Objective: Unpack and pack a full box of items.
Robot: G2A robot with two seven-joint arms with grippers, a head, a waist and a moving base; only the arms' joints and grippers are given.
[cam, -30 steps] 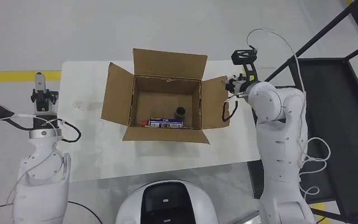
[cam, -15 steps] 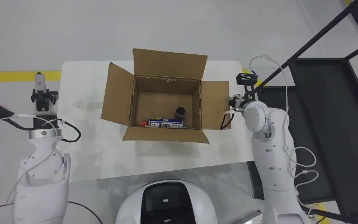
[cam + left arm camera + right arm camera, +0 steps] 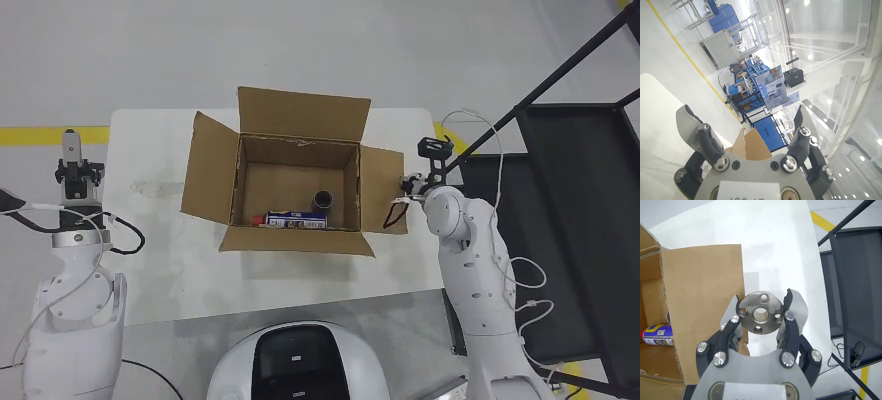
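Note:
An open cardboard box (image 3: pixel 300 170) stands mid-table with its flaps spread. Inside lie a blue and yellow spray can (image 3: pixel 295 217) and a small dark round part (image 3: pixel 325 200). My right gripper (image 3: pixel 762 298) is shut on a round metal flange (image 3: pixel 761 315) with a centre bore and several bolt holes. It is down at the white table just beside the box's right flap (image 3: pixel 702 285); the spray can (image 3: pixel 657 334) shows past that flap. In the top view the right gripper (image 3: pixel 432 150) is at the table's right edge. My left gripper (image 3: pixel 743 111) is open and holds nothing, at the table's left edge (image 3: pixel 76 165).
A black metal rack (image 3: pixel 570 200) stands close to the table's right side, with a slanted bar above it. The white table (image 3: pixel 150 260) has bare room left of and in front of the box. A yellow floor line runs behind.
The right arm has drawn in toward the box's right flap and nearer the robot, carrying the flange. The left arm has kept still.

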